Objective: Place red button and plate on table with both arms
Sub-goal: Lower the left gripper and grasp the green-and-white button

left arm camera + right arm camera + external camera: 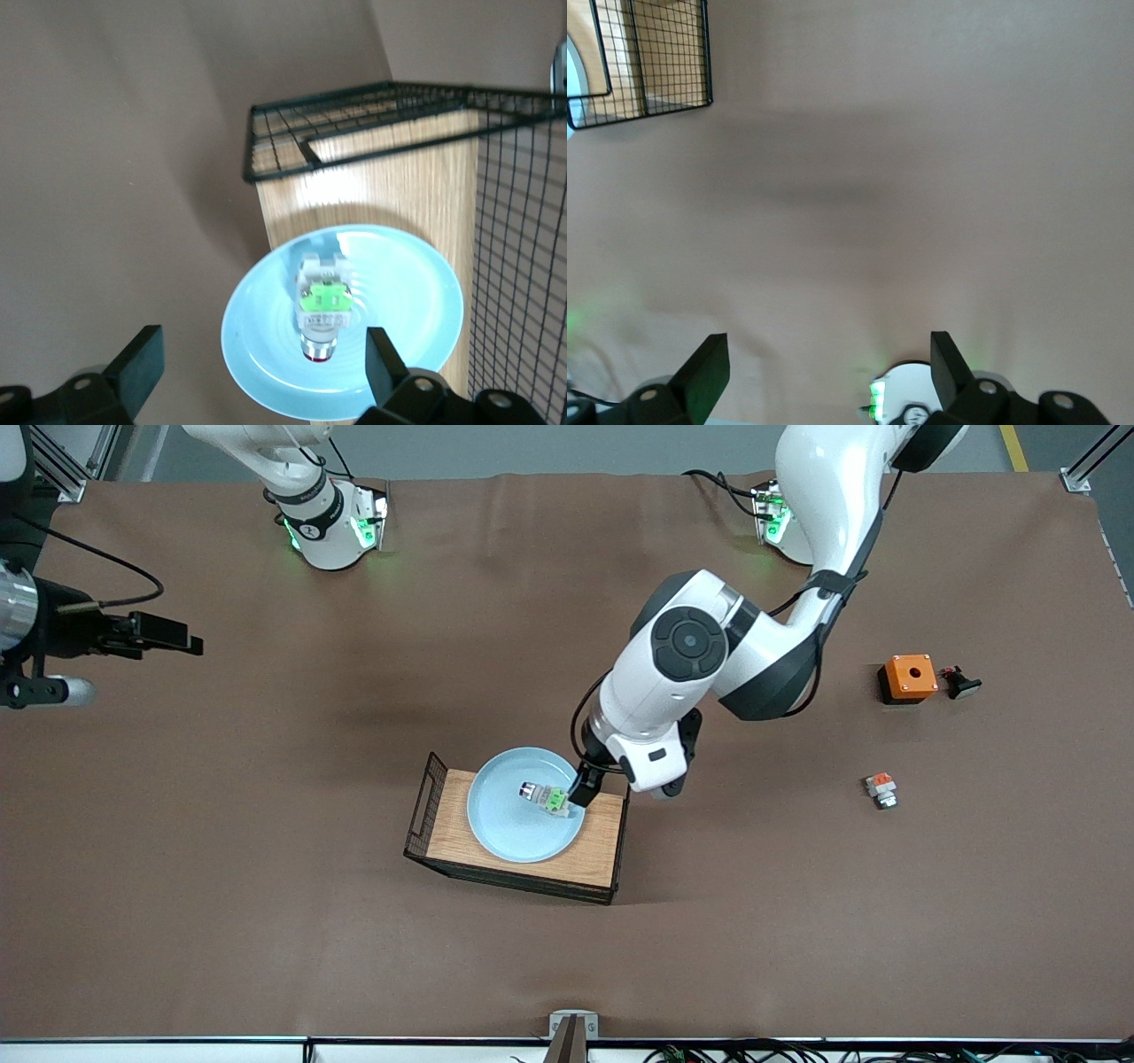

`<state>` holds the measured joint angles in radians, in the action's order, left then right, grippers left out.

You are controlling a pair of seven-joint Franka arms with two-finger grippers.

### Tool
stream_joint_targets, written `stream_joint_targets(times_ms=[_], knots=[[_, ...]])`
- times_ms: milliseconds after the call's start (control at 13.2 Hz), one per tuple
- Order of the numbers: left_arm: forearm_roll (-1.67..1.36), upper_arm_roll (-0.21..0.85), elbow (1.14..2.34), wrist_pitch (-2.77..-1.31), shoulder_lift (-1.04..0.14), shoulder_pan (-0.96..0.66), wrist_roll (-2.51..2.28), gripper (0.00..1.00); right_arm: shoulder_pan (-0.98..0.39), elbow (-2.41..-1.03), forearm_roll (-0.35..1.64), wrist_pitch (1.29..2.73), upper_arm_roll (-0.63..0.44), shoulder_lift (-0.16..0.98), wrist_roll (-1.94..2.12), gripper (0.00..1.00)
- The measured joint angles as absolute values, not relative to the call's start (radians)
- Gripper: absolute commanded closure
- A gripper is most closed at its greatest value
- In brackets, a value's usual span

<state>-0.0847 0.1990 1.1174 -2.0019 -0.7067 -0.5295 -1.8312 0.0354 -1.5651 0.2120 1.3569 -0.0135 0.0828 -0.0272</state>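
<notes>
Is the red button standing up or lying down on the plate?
Lying down: the red button rests on its side in the plate, red cap pointing sideways.

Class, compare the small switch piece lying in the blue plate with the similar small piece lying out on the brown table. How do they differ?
The red button has a bright green block; the other switch piece has an orange one. The red button lies in the plate on the wooden tray, while the other piece lies on the bare table toward the left arm's end. The open left gripper is over the red button; nothing is at the other piece. Both are tiny, with white-grey bodies.
</notes>
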Motion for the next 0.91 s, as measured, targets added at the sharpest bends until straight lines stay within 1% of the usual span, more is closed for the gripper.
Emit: stream_joint_targets(times_ms=[151,377,679,906], knots=[[-0.085,0.198,1.081,-2.025,-0.743,-0.544,-1.831,0.0,0.027,-1.565,0.22,1.365,-0.013,0.099,-0.073,0.0],[-0.085,0.195,1.067,-2.081,-0.776,-0.552,-1.823,0.0,0.01,-1.565,0.221,1.368,-0.011,0.106,-0.112,0.0],[-0.085,0.138,1.061,-2.124,-0.808,-0.6,-1.805,0.0,-0.006,-1.565,0.223,1.368,-0.01,0.107,-0.173,0.0],[-0.085,0.119,1.057,-2.147,-0.828,-0.626,-1.805,0.0,-0.057,-1.564,0.225,1.385,-0.009,0.107,-0.278,0.0]])
